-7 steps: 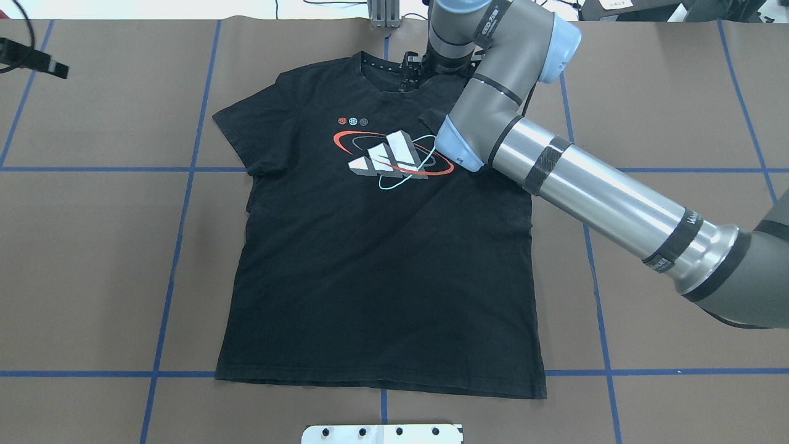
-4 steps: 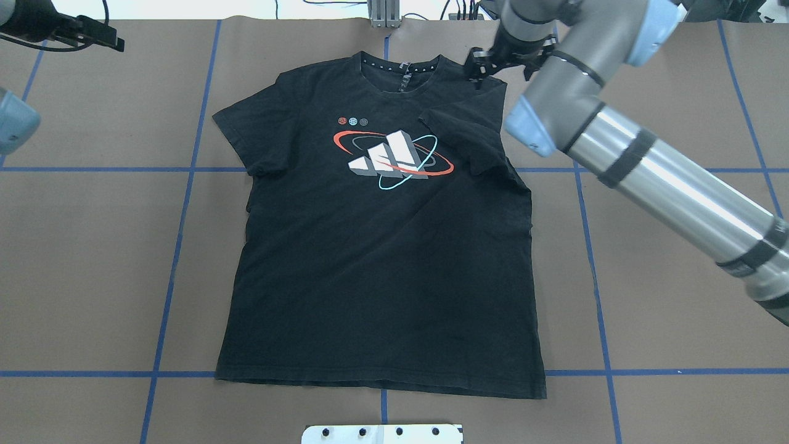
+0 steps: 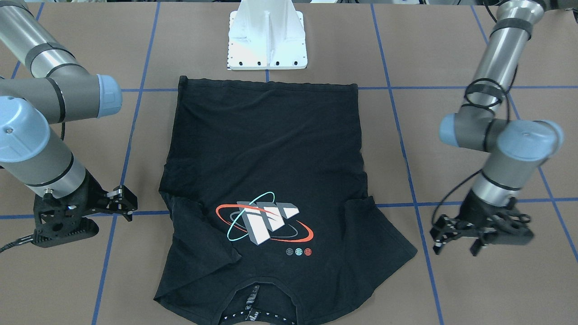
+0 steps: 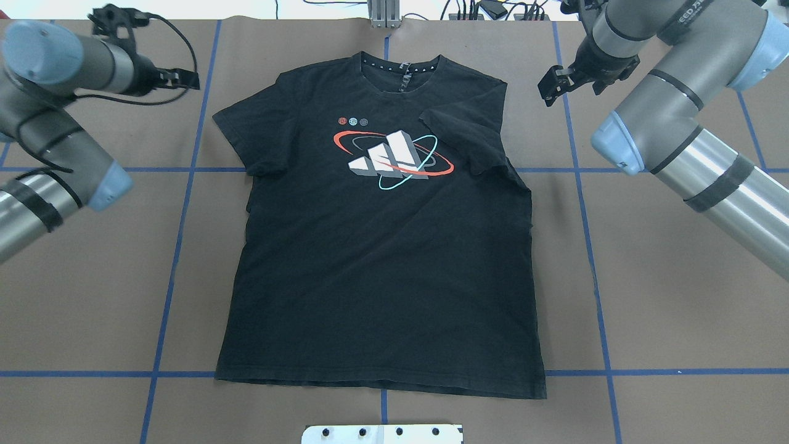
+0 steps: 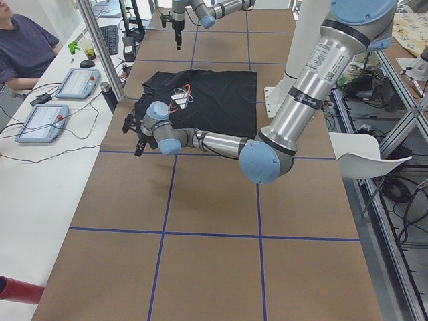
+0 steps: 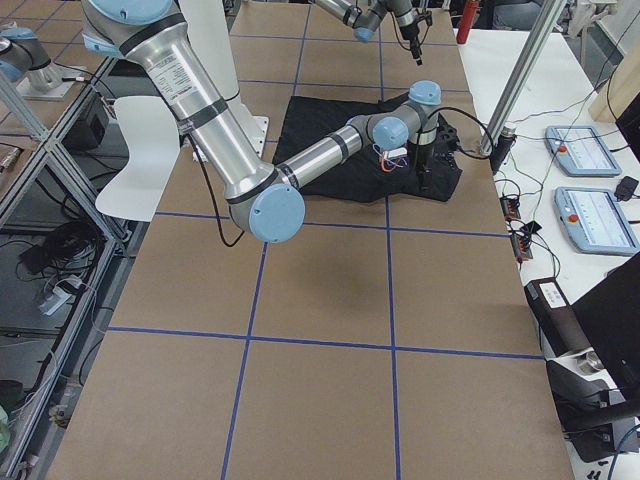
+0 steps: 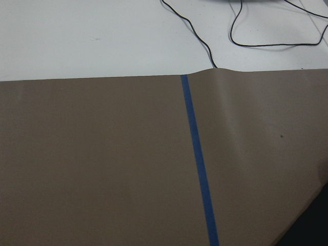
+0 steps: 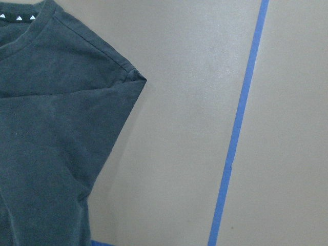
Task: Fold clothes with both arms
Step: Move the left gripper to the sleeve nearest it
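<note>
Brown paper-covered tabletop (image 4: 678, 296) w/ blue tape grid (image 4: 179, 246). Along operators' side: white desk (image 5: 40, 167) w/ two teach pendants (image 5: 77, 82), keyboard (image 5: 110, 39), mouse (image 5: 86, 64). Seated there, person in dark top (image 5: 23, 50). Aluminium frame post (image 5: 100, 47) at desk edge; white robot stand opp. side. Bright, even lighting.

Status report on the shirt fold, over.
Left arm, right arm: jaws open, empty, clear of cloth. T-shirt flat, one sleeve folded in. Nothing on it.

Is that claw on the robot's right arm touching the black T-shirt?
Apart. The overhead view shows a strip of bare brown table between the right gripper and the T-shirt.
</note>
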Robot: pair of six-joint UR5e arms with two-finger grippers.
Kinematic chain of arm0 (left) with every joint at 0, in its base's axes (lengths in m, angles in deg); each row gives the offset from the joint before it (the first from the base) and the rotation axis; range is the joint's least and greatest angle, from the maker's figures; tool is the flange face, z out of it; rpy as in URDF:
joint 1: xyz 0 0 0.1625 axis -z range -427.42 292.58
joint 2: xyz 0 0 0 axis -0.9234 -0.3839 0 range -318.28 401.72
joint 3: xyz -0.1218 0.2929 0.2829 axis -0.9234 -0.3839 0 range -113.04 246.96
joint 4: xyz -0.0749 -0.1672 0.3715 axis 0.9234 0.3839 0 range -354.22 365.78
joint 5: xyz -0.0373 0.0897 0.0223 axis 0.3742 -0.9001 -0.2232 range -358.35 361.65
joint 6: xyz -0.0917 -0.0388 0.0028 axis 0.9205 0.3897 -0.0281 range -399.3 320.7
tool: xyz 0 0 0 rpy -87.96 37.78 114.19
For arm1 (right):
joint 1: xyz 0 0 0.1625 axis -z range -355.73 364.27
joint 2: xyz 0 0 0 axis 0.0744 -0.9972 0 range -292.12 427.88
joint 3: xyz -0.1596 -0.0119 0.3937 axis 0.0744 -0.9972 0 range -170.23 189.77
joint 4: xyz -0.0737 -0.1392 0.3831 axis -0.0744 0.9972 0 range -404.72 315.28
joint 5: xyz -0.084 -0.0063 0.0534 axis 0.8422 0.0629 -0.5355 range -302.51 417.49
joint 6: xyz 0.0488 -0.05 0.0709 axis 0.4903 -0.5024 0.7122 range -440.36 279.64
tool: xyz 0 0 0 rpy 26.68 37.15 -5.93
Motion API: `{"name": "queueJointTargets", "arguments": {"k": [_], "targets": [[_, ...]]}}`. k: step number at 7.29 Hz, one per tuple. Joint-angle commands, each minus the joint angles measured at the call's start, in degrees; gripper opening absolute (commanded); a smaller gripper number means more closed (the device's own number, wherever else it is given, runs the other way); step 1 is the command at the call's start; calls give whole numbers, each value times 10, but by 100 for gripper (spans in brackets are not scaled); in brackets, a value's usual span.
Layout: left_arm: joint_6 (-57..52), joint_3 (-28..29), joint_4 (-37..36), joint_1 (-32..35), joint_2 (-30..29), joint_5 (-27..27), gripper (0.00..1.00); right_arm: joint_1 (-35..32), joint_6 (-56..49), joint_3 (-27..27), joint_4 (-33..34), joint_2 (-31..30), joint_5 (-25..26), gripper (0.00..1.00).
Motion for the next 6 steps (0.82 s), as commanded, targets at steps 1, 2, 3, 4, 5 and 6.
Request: {"name": "queueJointTargets", "arguments": {"k": [1,2,3,4,5,6], "targets": [[28,14,2,-38,-14,-37,99,-1,-1,3,0,-6,-1,100],[60,30,2,-40,-25,-55,98,0,0,2,0,-6,-1,100],[60,47,1,-42,-36,-64,87,0,1,2,0,-6,0,100],[60,49,2,-45,-37,-65,80,0,3,1,0,-6,0,100],[60,49,1,-53,-37,-65,78,1,2,0,0,-6,1,100],[60,49,1,-59,-37,-65,78,1,3,-1,0,-6,1,100]]}}
